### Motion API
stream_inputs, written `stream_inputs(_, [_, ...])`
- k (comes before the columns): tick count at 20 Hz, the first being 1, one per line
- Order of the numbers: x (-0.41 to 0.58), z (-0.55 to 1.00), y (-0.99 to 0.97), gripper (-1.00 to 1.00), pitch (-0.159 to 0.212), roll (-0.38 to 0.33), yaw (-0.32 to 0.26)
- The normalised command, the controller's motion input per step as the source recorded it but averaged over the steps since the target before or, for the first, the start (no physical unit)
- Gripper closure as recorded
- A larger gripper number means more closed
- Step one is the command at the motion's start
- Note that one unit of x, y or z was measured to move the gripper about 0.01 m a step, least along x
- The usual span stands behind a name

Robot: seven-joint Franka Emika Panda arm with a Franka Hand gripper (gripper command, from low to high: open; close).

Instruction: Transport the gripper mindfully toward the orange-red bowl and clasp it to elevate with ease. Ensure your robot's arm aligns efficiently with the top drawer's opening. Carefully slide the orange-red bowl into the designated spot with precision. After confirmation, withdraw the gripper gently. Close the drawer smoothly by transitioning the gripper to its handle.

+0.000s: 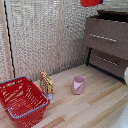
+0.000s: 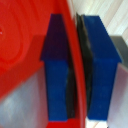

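The wrist view shows the end effector (image 2: 78,70) closed on the rim of the orange-red bowl (image 2: 25,55): one blue fingertip (image 2: 56,70) sits inside the bowl and the other against its outer wall, so the thin rim is pinched between them. Holding it by the edge looks like a way to carry a shallow bowl without tipping it.

In the exterior view only a red sliver of the bowl shows at the upper edge, high above the dresser and over the top drawer (image 1: 107,36). The drawer appears to stand open, its front with the silver handle (image 1: 103,37) jutting out from the cabinet, which would let the bowl come down into it. The bowl is probably being lined up with that opening.

On the wooden floor lie a red wire basket (image 1: 20,100), a pink cup (image 1: 78,84) and a small yellow box (image 1: 46,82), all well apart from the dresser.
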Motion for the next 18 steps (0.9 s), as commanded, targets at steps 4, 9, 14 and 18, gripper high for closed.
stream_inputs(4, [0.000, 0.41, -0.73, 1.00, 0.113, 0.051, -0.113])
stream_inputs(9, [0.002, 0.31, -0.75, 1.00, 0.067, 0.048, -0.111])
stream_inputs(14, [0.000, 0.10, -0.80, 1.00, 0.014, 0.058, -0.098])
stream_inputs(18, [0.000, -0.13, -0.59, 1.00, -0.014, 0.027, -0.056])
